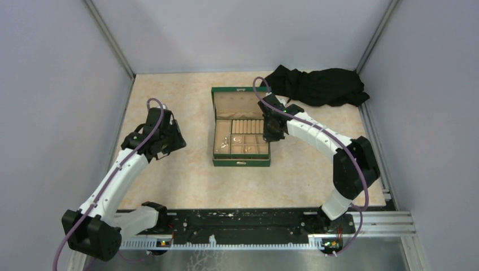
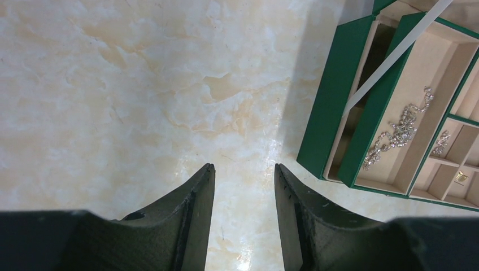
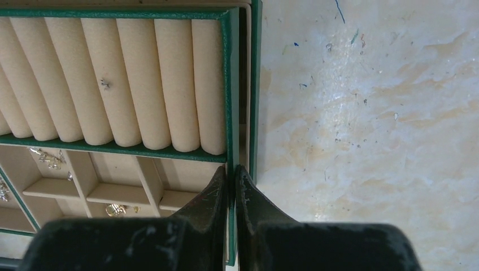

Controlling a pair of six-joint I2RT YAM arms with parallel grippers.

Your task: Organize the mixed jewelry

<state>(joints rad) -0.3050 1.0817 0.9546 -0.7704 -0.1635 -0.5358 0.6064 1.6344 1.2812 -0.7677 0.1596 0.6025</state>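
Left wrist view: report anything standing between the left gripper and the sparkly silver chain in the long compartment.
Sideways, the green jewelry box's outer wall and the tray's green edge stand between the open left gripper and the sparkly silver chain. From above nothing visible covers it; the white strap passes beside it.

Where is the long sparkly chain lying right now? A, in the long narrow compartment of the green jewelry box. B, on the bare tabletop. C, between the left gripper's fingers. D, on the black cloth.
A: the left wrist view shows the sparkly chain stretched along the floor of the long narrow compartment inside the green jewelry box.
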